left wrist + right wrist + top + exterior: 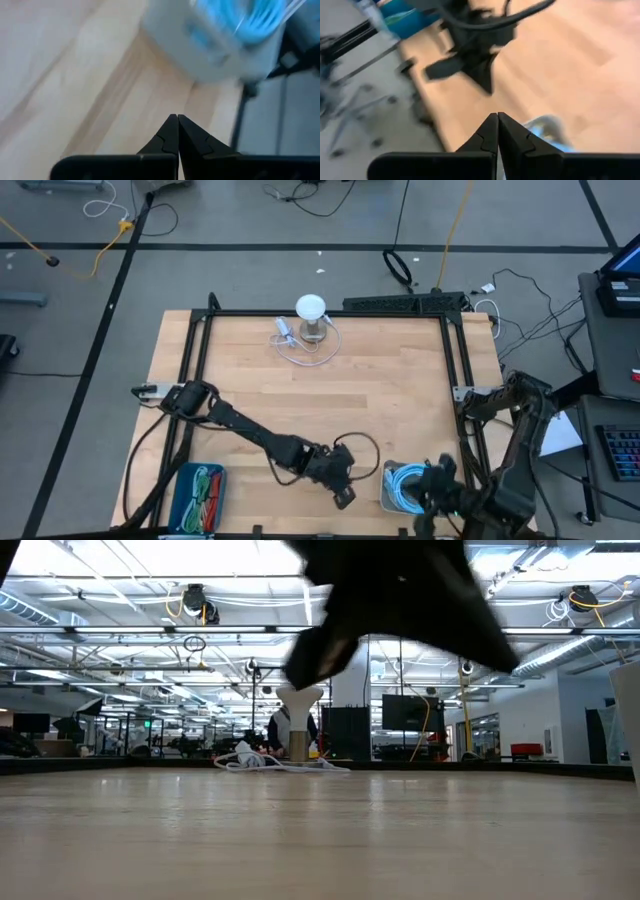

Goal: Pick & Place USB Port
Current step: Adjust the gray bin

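Observation:
A white USB device with its coiled white cable lies on the table near the far edge, beside a white round-topped stand; the low view shows the stand and cable far off. My left gripper hovers near the table's near edge, fingers shut and empty, pointing toward a white bin. My right gripper is over that bin's right side, also shut and empty. Both are far from the USB device.
The white bin holding blue cables sits at the near right. A blue bin with green and red cables sits at the near left corner. A black frame borders the wooden table. The table's middle is bare wood. A dark arm part hangs overhead in the low view.

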Available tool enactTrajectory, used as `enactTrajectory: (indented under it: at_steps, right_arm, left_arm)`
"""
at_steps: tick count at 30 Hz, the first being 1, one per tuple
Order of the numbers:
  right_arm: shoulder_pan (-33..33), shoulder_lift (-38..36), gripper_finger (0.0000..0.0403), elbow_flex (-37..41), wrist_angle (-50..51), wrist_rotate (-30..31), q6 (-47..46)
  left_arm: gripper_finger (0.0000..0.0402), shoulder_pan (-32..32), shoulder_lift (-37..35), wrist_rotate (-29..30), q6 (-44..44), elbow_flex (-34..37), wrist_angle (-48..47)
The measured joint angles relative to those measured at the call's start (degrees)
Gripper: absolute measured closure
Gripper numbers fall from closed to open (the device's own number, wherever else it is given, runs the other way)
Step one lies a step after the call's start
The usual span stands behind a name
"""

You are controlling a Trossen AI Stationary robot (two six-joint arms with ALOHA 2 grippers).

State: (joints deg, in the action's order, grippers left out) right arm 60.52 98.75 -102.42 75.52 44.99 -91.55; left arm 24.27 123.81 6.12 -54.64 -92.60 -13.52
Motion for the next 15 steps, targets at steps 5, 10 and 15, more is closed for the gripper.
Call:
enactTrajectory:
  at_steps: [5,10,15]
  right_arm:
    - [-5.48,0.11,0.0403,-1.22,7.84,3.02,-4.68]
    - [-10.28,0.3,0.0403,-0.69,12.05,2.77,-4.24]
    - [-12.96,-0.04,0.0403,-0.69,13.92,5.98,-3.05]
  left_arm:
    - [0.0401,-3.63,-0.04,-1.5,1.52,0.0,7.77]
    - [0.0401,-5.39,-0.04,-3.99,2.29,0.0,7.66]
    - [0.0401,-5.35,-0.04,-4.6,3.04,0.0,7.7]
